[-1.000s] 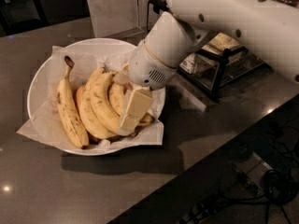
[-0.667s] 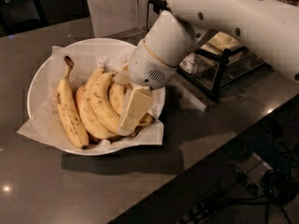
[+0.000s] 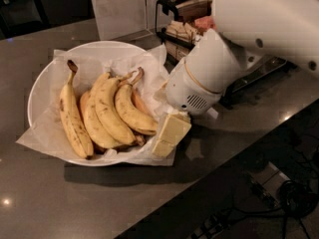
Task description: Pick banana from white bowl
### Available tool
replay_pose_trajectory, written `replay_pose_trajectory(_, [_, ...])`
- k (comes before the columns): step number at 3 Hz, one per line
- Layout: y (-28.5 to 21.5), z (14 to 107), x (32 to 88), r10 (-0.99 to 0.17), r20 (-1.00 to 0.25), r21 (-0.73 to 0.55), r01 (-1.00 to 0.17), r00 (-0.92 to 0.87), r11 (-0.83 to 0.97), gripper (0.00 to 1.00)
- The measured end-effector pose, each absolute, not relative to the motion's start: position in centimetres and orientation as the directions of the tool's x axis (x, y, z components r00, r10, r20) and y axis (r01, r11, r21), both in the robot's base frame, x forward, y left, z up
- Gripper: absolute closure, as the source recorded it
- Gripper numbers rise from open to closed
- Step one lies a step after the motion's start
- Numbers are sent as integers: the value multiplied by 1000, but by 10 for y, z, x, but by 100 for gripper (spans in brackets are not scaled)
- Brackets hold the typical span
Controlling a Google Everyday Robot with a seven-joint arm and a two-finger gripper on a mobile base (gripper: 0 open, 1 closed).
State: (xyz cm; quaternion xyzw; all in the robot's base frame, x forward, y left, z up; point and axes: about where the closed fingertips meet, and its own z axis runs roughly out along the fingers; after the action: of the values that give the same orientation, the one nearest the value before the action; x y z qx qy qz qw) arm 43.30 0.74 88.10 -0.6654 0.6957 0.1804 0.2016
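**Gripper low at the bowl's right rim, beside the curved banana**

The gripper (image 3: 169, 136) shows as a pale cream block, tilted and pointing down, at the right-hand edge of the white bowl (image 3: 37, 86). From where I stand I cannot tell whether it is open or closed. Its upper left edge sits right against the dark tip of the banana (image 3: 128, 108), but I can't say whether it has hold of it.

That banana is the short, plump, curved one. It lies inside the bowl on the right of the bunch, with its brownish stem bent up toward the far rim. To its left are two longer bananas (image 3: 102, 118) pressed side by side. Further left lies a slim single banana (image 3: 72, 126) with a dark stem. All of them rest on crumpled white paper (image 3: 35, 139) that spills over the rim.

Above the gripper is a round white wrist housing with a vent grille. It leads up to the thick white arm (image 3: 259, 29), which fills the upper right.

The bowl stands on a dark grey desk (image 3: 75, 203). A black rack (image 3: 182, 14) holding pale items stands behind the arm. Cables (image 3: 291, 200) lie on the floor below the desk edge.
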Motion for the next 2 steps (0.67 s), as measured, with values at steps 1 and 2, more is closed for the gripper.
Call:
replay_pose_trajectory(1, [-5, 880, 425, -857, -513, -42, -995, -56, 90, 14])
replay_pose_trajectory(2, [6, 887, 421, -864, -503, -77, -996, -6, 52, 14])
